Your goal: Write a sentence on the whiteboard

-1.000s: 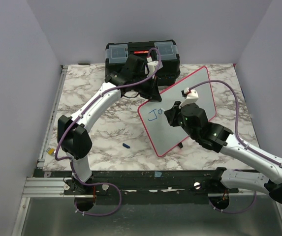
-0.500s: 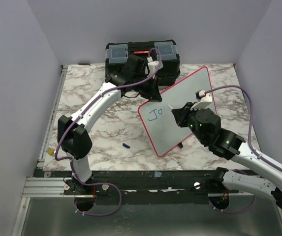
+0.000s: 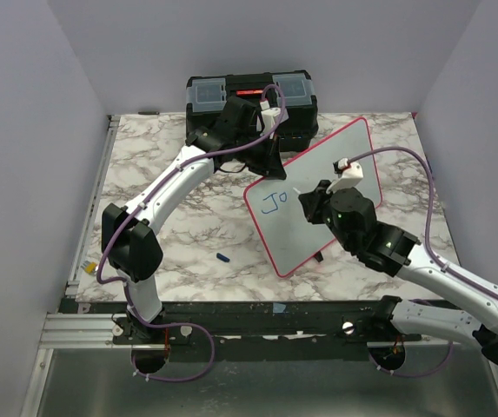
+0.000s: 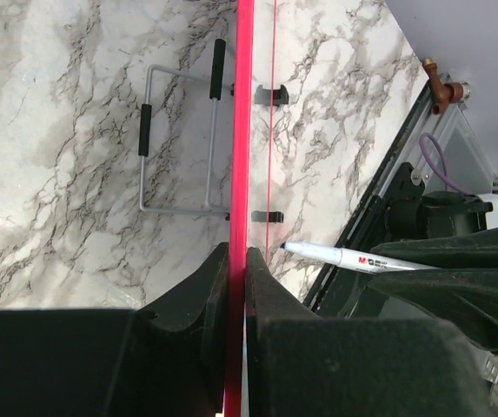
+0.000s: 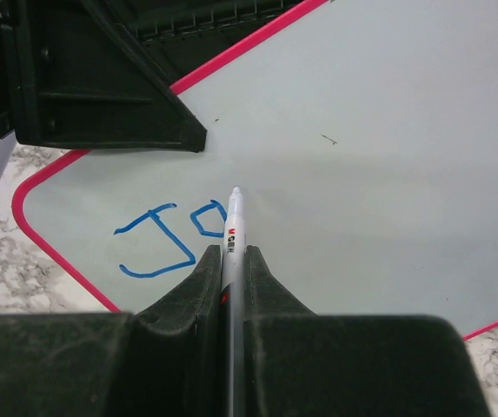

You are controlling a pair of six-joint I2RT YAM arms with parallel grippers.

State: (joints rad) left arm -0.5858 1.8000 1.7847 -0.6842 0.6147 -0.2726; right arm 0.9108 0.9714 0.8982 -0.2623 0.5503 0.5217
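Left arm pose: from its base at the table's (image 3: pixel 192 228) near-left edge, my arm stretches toward the far middle. The wrist bends down just in front of the black toolbox (image 3: pixel 249 91).
Left gripper (image 4: pixel 237 256): pinched narrow on the whiteboard's (image 3: pixel 282 236) red-pink rim at its far-left edge. In my wrist view the rim runs straight up between the two fingers.
Right arm pose: my arm comes in low from the near-right corner, forearm angled toward the table's middle, with the wrist over the board's face.
Right gripper (image 5: pixel 233 256): squeezed tight around a white marker (image 5: pixel 233 226), with the barrel between the fingers and the tip pointing away from me.
Whiteboard position: right of the table's middle and turned askew, with one corner toward the far-right corner of the table. It is tipped up off the marble, close to the toolbox.
Marker against board: the tip sits at the right side of the blue "Jo" (image 5: pixel 175 239) near the board's left end.
Hard to tell: I cannot tell whether the tip actually touches the surface.
Cut off: the wire stand (image 4: pixel 179 139) behind the board shows only in my left wrist view.
Elsewhere: a small blue piece (image 3: pixel 222 258) lies on the marble near the near edge, well apart from both grippers.
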